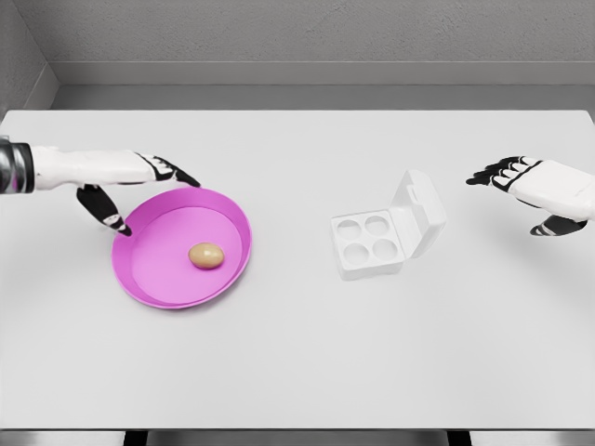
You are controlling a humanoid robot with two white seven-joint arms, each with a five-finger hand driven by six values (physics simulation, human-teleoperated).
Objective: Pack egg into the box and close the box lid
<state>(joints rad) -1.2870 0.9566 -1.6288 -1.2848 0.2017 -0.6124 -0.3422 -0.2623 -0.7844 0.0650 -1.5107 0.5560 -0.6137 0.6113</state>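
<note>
Two white robot hands hover over a pale grey worktop (pixel 297 372), one at each side of the frame. At middle left, the left hand (pixel 130 190) reaches in from the left edge with its fingers spread and holding nothing: the black-tipped upper fingers (pixel 181 175) stretch toward the far rim of a pink plate (pixel 158 269), while the thumb (pixel 110 218) points down at the plate's left rim. Whether either tip touches the rim cannot be told.

On the plate, right of its middle, lies a single brown egg (pixel 206 255), apart from the hand and well clear of its fingers.

Right of centre in the frame, well apart from the plate, sits a white egg box (pixel 363 265) with four round cups, all of them bare. Its lid (pixel 420 212) stands open, tilted up and back on the box's right side.

At middle right, the right hand (pixel 535 190) enters from the right edge, also open and holding nothing, its dark fingers extended leftward toward the lid and its thumb hanging below. It is near the box but does not touch it.

Behind the worktop, across the top of the frame, runs a grey wall (pixel 307 37).
</note>
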